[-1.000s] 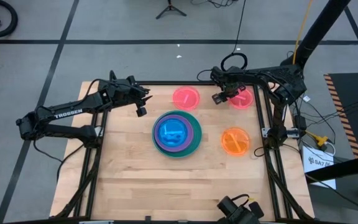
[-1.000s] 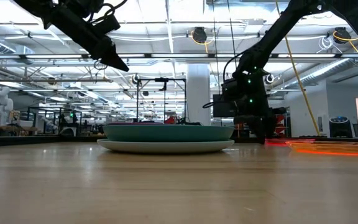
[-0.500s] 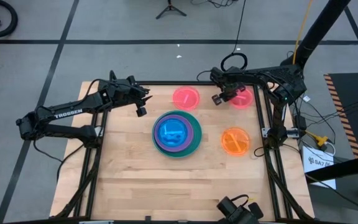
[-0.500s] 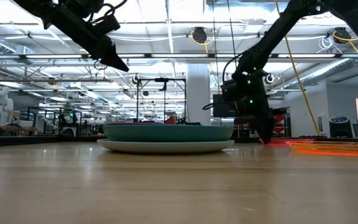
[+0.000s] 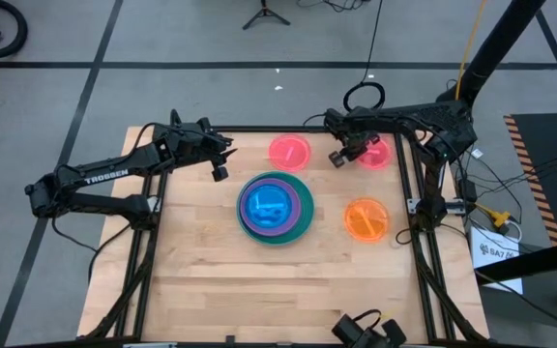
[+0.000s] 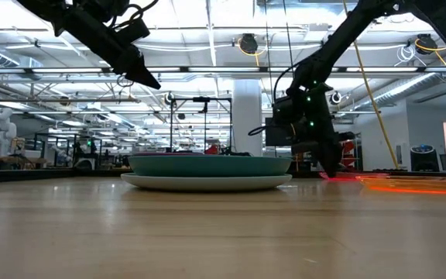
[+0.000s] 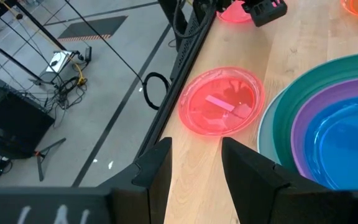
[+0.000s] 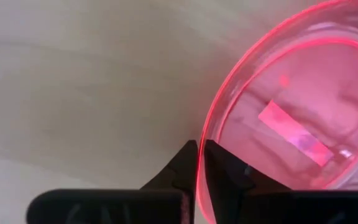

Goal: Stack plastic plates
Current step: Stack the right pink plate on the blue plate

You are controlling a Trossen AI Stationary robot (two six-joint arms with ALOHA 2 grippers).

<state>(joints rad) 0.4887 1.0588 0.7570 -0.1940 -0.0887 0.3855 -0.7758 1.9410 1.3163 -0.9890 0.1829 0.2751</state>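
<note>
A stack of plastic plates (image 5: 276,208) stands mid-table: a blue plate on purple, on teal, on a pale bottom plate (image 6: 206,183). One pink plate (image 5: 289,152) lies flat near the far edge. A second pink plate (image 5: 378,153) lies at the far right, with my right gripper (image 5: 339,155) shut on its left rim. An orange plate (image 5: 366,219) lies flat at the right. My left gripper (image 5: 219,166) hangs open above the far left of the table, clear of everything. My right gripper pinches the second pink plate's rim (image 8: 199,163) between its two fingers, one finger (image 8: 222,171) inside the plate and the other outside. It holds the side facing the other pink plate. The fingers come from above, slanting down. Whether the plate is off the table I cannot tell.
A black frame (image 5: 412,184) runs along the table's right and far edges, close to the held plate. Bare wood (image 5: 259,280) takes up the near half of the table. Cables and floor lie beyond the far edge.
My right gripper has shut on the second pink plate's rim and shifted slightly toward the table's left.
</note>
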